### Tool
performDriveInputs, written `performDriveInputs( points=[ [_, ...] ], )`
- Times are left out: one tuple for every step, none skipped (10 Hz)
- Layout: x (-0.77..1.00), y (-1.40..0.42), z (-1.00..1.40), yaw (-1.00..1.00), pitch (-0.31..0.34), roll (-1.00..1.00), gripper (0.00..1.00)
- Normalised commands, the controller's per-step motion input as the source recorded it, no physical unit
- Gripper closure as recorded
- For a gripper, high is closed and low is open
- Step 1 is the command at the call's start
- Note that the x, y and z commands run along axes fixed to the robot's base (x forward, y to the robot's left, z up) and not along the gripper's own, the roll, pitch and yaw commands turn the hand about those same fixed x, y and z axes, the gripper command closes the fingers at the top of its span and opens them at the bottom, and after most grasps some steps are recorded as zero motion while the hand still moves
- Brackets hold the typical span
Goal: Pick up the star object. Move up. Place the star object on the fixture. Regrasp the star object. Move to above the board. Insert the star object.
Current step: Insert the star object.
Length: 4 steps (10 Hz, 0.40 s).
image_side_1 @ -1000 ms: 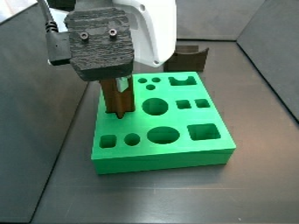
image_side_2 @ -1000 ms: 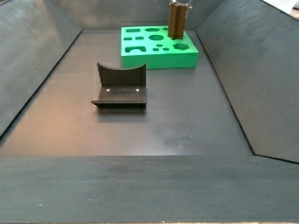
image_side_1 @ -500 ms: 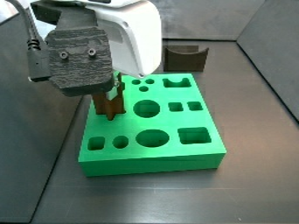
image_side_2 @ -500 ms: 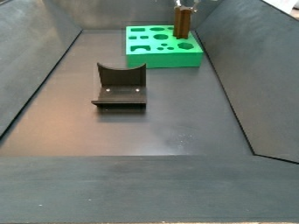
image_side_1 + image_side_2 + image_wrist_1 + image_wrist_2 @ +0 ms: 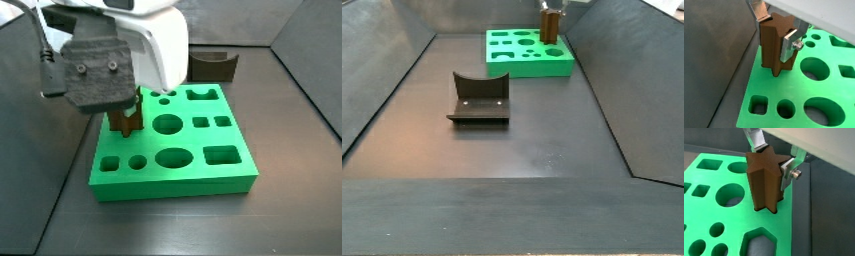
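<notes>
Brown star object (image 5: 775,45) in gripper (image 5: 777,37) (over green board (image 5: 811,100))

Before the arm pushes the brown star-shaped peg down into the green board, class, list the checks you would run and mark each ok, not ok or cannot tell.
1. Gripper shut on the brown star-shaped peg, with a silver finger plate pressed to its side: ok.
2. Peg upright in both wrist views: ok.
3. Peg's lower end at the green board, near its edge, in a side view: ok.
4. Peg lined up with a star-shaped hole: cannot tell, the peg hides whatever lies beneath it.
5. Nothing resting on the board's top around the peg: ok.
6. Dark fixture stands apart from the board, out of the way: ok.
</notes>
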Motion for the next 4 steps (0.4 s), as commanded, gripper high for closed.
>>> performDriveInputs(
  points=[
    [0.63, -0.19, -0.58, 0.00, 0.283, 0.15, 1.00],
    [0.63, -0.15, -0.62, 0.00, 0.254, 0.16, 1.00],
    [0.18, -0.03, -0.45, 0.01, 0.000, 0.08, 1.00],
    [0.00, 0.00, 0.00, 0.00, 0.000, 0.00, 1.00]
  ],
)
